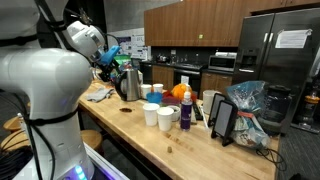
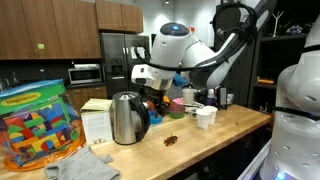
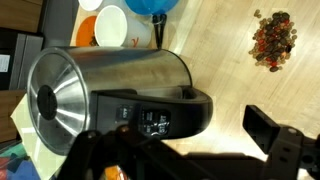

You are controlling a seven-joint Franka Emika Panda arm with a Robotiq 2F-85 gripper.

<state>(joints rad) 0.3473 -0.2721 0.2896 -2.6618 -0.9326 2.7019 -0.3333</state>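
Surveyed left to right in an exterior view: clear bag of coloured blocks (image 2: 35, 125) at the counter's near end; pale carton (image 2: 97, 122) just beside it; then steel kettle (image 2: 126, 118), upright on the wooden counter (image 2: 238, 125); gripper (image 2: 154, 97) hanging close at the kettle's right flank, on the handle side; scatter of crumbs (image 2: 173, 140) on the bare wood in front; white cups (image 2: 205, 117) further right, apart from the kettle.

Wrist view, same order: kettle body brushed and bright, widening from the lid end toward the base, no dents visible; dark knob at the lid; black handle (image 3: 175, 110) with a small panel of switches, turned toward the camera; one dark finger (image 3: 275, 140) off to the right of the handle, clear of it; jaws judged wide apart, holding nothing; no contact with the kettle evident.

Step in hand, by judgement: approach, lined up over the handle, grasp not yet made. Called for by a next move, on this evidence: closing in until the handle sits centred between the fingers, then a firm squeeze; care over a smooth rounded grip and a tall body liable to tip if pulled off-centre.
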